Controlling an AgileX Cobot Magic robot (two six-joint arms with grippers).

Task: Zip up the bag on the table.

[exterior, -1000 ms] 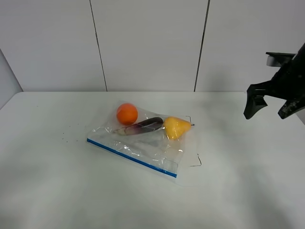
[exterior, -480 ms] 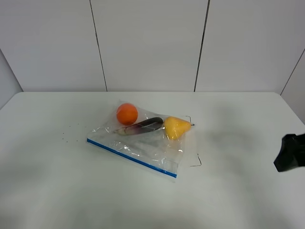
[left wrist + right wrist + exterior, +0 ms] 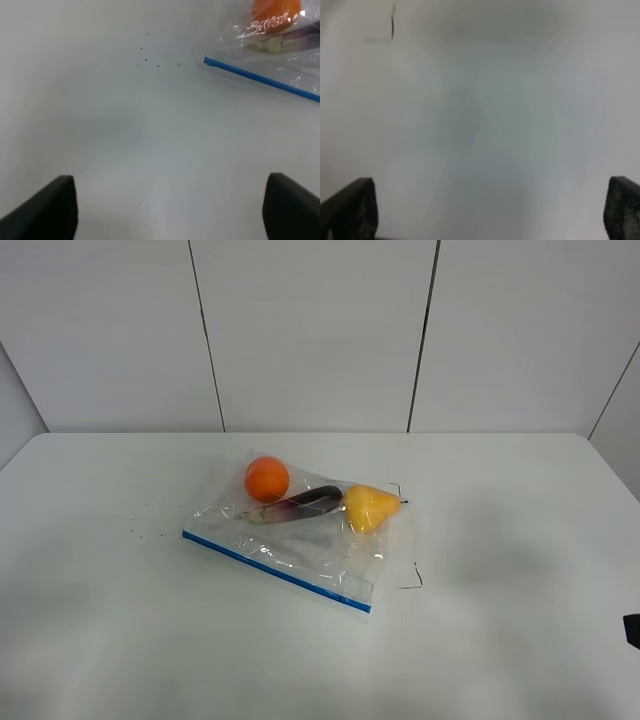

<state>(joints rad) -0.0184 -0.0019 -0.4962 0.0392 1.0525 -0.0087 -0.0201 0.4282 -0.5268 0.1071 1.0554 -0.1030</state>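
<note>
high: above, facing wall | wrists: near table | shared: bag edge (left)

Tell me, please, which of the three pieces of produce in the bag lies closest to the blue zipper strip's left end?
The eggplant. Its pale stem end points to the bag's left side, while the orange lies farther back and the yellow fruit at the right.

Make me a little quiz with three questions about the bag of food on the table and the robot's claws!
1. True or false: the left gripper is holding the bag.
2. What colour is the zipper strip? A red, B blue, C green.
3. Fill in: the round fruit in the bag is coloured ____.

Key: 1 false, its jaws stand open over the bare table. 2 B. 3 orange.
</note>
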